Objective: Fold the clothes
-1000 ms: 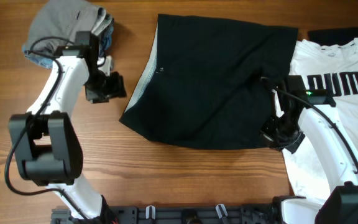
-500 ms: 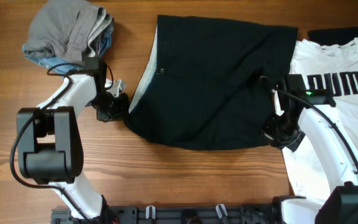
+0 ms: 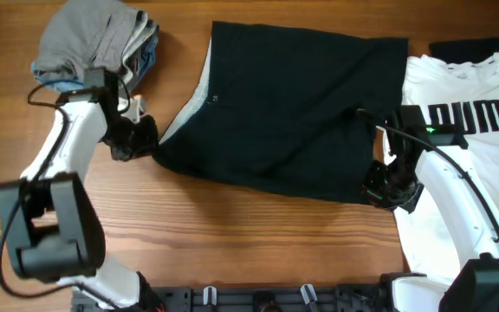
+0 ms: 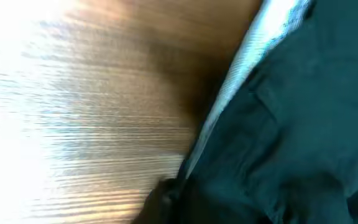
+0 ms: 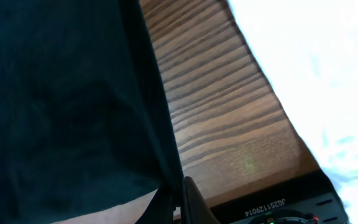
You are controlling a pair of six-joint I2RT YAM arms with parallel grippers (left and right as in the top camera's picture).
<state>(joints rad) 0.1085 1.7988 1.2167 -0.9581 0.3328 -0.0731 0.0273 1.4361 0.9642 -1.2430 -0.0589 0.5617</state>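
- Overhead view: two white-and-black arms over a wood table (image 3: pixel 232 251). Warm brown planks, grain running left-right; the tabletop fills the frame.
- Left gripper (image 3: pixel 139 139) is clenched on the left corner of the black garment (image 3: pixel 293 104). The cloth tapers to a point at its fingertips. The wrist cam is blurred, w/ the cloth edge meeting a dark fingertip at frame bottom.
- Right gripper (image 3: pixel 386 192) is pinched on the same garment's lower right corner. Its wrist cam shows the black hem running down into the fingers.
- The black garment lies spread btwn the two grippers, creased diagonally. A strip of white lining (image 3: pixel 199 91) shows along the edge just up and right of the left gripper.
- Beyond the left gripper, twd the far table edge, is a heap of grey clothes (image 3: pixel 85 39). A light-blue piece (image 3: pixel 148 54) peeks from its right side. The heap is near the gripper but apart from the black garment.
- Just right of the right gripper is a white T-shirt (image 3: pixel 466 147) printed "PUMA", flat and running off frame. The right arm crosses above it. The wrist cam shows a bare strip of wood btwn shirt and black cloth.
- Far beyond the right gripper, a flat black item (image 3: pixel 466 45) sticks out from under the T-shirt's top edge; can't tell what it is.
- Behind both grippers, at the near table edge by the arm bases, is a black rail (image 3: pixel 258 299).
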